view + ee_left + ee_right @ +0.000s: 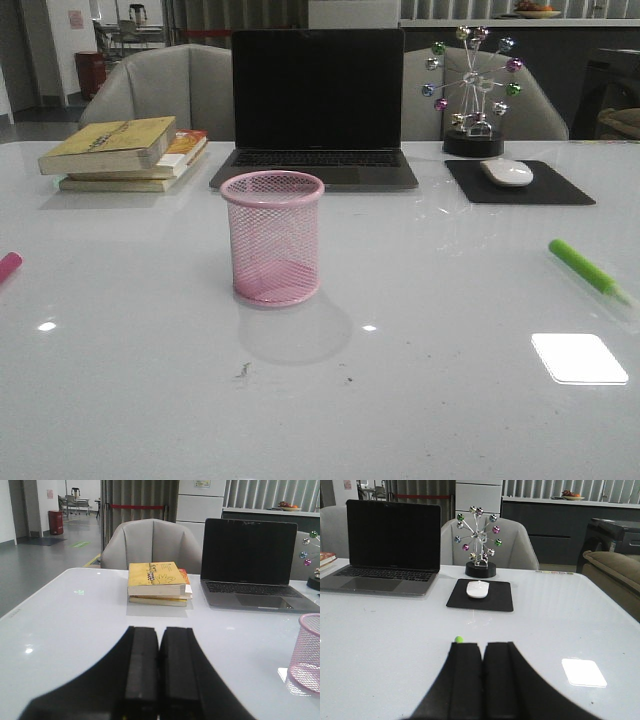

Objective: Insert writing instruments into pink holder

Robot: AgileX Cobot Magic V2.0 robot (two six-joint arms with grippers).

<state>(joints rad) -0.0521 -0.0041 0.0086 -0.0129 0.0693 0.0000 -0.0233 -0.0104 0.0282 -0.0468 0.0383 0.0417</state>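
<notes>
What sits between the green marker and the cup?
Nothing visible. The green marker lies on the right of the table, and only bare tabletop separates it from the cup. Laptop, mouse and books sit farther back.

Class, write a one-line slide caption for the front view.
Empty pink holder mid-table, green highlighter right, magenta highlighter at left edge.

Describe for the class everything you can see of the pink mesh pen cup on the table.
The pink holder is a cylinder of fine wire mesh with a rolled rim and a solid-looking base band. It stands upright near the middle of the glossy white table, in front of the laptop. It looks empty: you can see through the mesh. Nothing touches it but the tabletop, which shows its faint reflection. The left wrist view catches it too.
</notes>
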